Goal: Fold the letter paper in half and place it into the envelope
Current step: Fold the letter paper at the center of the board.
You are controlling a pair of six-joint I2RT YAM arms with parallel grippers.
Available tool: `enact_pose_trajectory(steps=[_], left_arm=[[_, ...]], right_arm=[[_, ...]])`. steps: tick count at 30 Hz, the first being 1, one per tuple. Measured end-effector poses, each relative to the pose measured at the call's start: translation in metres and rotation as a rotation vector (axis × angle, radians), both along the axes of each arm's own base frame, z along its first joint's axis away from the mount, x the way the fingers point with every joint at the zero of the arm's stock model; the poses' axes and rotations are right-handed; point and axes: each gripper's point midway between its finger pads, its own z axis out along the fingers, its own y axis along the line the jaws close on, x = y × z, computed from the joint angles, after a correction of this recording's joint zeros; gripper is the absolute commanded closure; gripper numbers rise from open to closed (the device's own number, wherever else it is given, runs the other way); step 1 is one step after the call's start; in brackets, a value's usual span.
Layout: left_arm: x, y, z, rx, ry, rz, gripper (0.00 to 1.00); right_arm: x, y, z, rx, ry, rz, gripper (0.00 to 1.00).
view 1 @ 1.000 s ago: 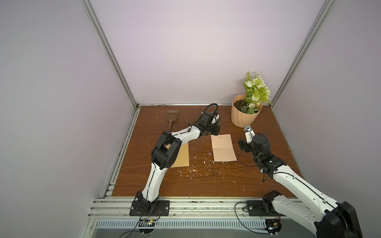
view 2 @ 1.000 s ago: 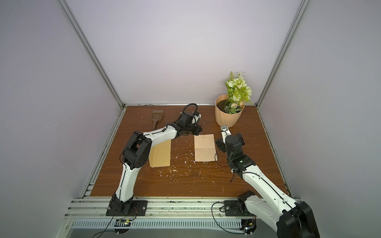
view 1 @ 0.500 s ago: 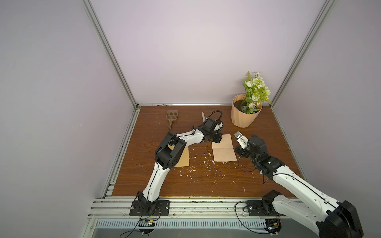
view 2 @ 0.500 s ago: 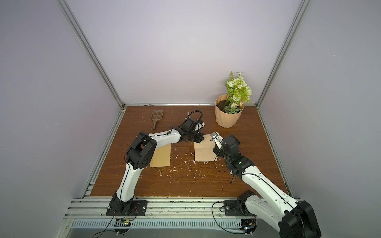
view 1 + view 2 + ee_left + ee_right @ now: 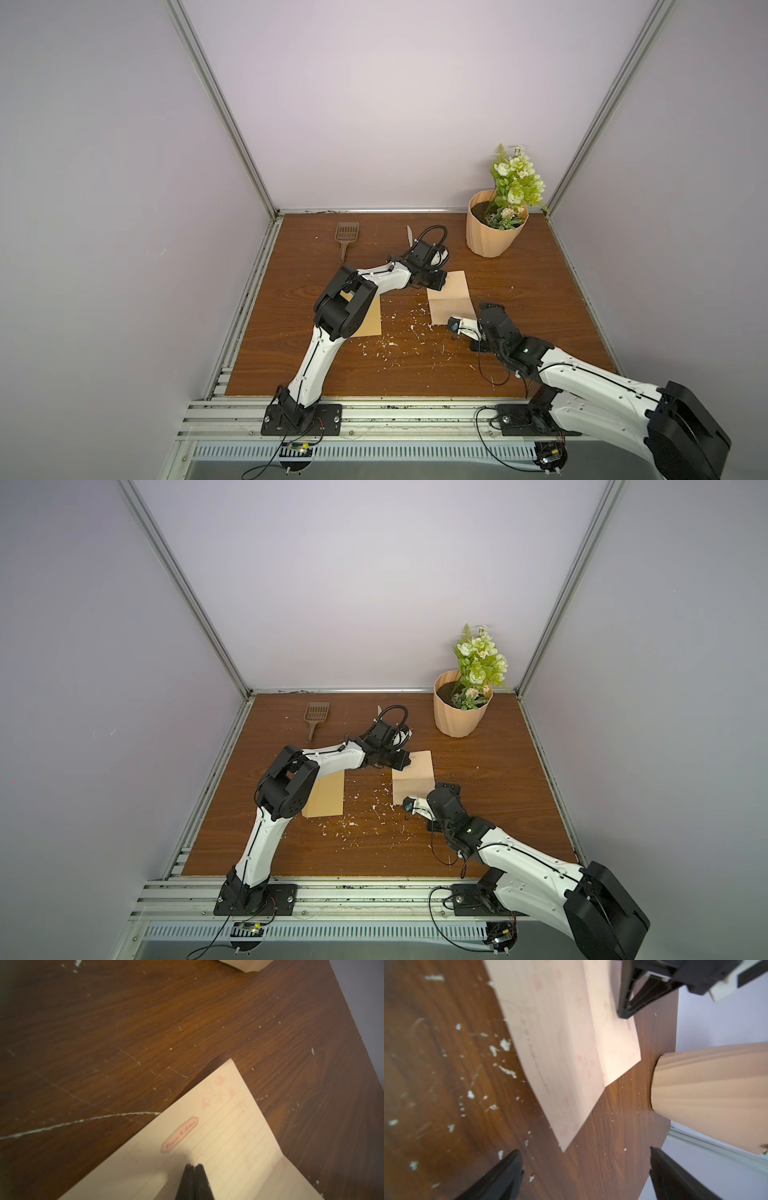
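A slotted brown scoop [image 5: 345,239] lies near the far left corner of the wooden tabletop [image 5: 540,316]. Towards the left edge rests the mustard envelope [image 5: 371,322], partly hidden under the left arm's elbow and well apart from the sheet. The left hand [image 5: 440,284], its fingers pressed together and pinching nothing, appears to bear down on the far half of the letter paper [image 5: 449,311]. The paper lies flat and unfolded at mid-tabletop, with one crease across its middle. White flecks [image 5: 390,343] litter the wood between envelope and sheet. The right hand [image 5: 584,1151], spread wide and empty, hangs just beside the sheet's near right corner. A ribbed peach flower pot [image 5: 494,232] stands in the far right corner.

The fold looks about to begin. Done well, the left hand would pin the far half without dragging it. The right would slip one finger under the near edge, pinch lightly, and carry that edge over along the crease until the corners meet. Thin paper buckles easily, so a low, slow arc seems wise.

Counted: one sheet, one envelope, one scoop, one flower pot, two hands.
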Motion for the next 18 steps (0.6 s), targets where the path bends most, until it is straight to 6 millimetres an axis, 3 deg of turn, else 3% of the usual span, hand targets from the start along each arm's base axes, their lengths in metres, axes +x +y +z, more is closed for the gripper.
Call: enact_pose_trajectory(steps=[3, 11, 15, 18], left_arm=[[0.0, 0.0, 0.0, 0.002, -0.006, -0.006, 1.0], [0.0, 0.0, -0.001, 0.007, -0.018, -0.019, 1.0], [0.0, 0.0, -0.001, 0.009, -0.022, -0.024, 1.0], [0.0, 0.0, -0.001, 0.009, -0.022, -0.027, 1.0]], right_arm=[[0.0, 0.0, -0.014, -0.053, 0.005, 0.021, 0.01], [0.024, 0.006, -0.012, -0.086, -0.107, -0.017, 0.04], [0.03, 0.009, -0.012, -0.084, -0.131, -0.028, 0.1], [0.031, 0.01, -0.015, -0.089, -0.131, -0.026, 0.2]])
